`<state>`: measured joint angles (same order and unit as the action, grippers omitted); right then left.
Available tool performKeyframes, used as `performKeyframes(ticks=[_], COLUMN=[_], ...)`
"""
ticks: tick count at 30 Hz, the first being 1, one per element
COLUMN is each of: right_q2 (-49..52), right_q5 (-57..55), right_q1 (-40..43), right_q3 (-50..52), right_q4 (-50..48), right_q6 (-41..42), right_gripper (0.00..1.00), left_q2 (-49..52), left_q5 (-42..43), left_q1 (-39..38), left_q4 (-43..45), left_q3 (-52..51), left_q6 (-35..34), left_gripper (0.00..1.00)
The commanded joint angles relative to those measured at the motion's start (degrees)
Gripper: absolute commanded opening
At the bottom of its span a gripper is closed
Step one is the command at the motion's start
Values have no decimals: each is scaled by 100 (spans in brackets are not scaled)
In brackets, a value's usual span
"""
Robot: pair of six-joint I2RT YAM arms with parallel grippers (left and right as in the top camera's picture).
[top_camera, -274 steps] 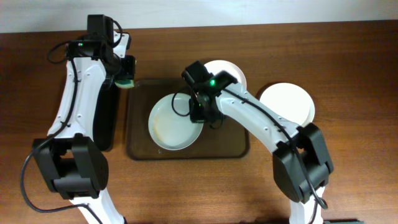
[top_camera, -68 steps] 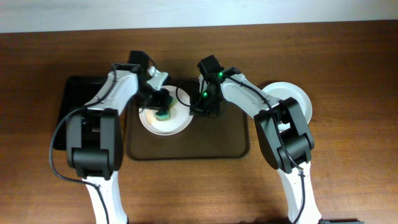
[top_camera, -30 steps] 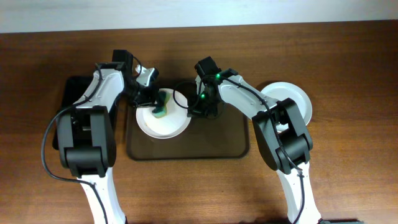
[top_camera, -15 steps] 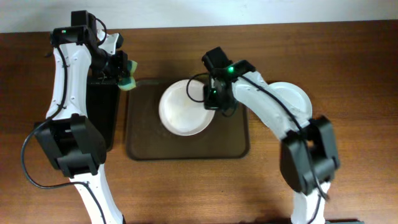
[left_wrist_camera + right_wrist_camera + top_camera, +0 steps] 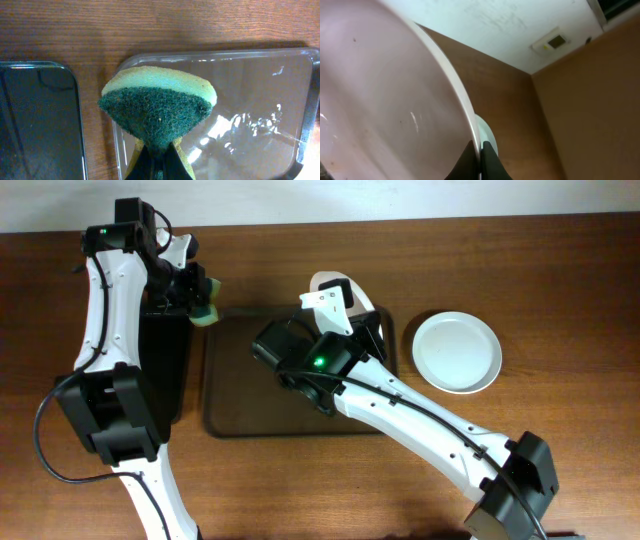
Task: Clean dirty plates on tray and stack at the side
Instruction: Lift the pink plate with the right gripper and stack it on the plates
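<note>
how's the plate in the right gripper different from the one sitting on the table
The gripped plate is tilted steeply, pinched at its rim by the right gripper near the tray's far edge; the table plate lies flat, untouched, right of the tray. Both are round and white.

Overhead, the right arm [image 5: 400,405] hides the tray's [image 5: 225,395] middle and most of the held plate [image 5: 340,280] — only its top and right side show. Left wrist view: the left tool [image 5: 159,160], under the sponge [image 5: 157,107], is cut off at 6 o'clock.
</note>
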<state>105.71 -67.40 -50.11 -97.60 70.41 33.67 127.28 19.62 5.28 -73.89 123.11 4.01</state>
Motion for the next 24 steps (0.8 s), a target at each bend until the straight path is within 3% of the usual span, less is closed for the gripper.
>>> performKeyframes(ticks=[1,14,17,20,24], right_q2=[-57,-57,-59,-127,-553], right_q5=[-140,863,1915,3257,5731], right_q1=[-55,-44,20,658,2389], right_q3=[-11,-11,-11,-11,-11], right_q4=[348,516,245,175,-509], right_q6=[1027,1427,1488,1231,31], right_gripper=[4,4,4,4,4], left_q2=[-26,-26,-26,-26,-26], left_q5=[7,-299,-295,-293,-293], left_q1=[-2,-76,-76,-79,-79], left_q4=[142,118,162,160,162], left_q3=[-35,-35,-35,-35,-35], left_q6=[-15,-13,-13,-13,-13], left_gripper=[1,1,1,1,1])
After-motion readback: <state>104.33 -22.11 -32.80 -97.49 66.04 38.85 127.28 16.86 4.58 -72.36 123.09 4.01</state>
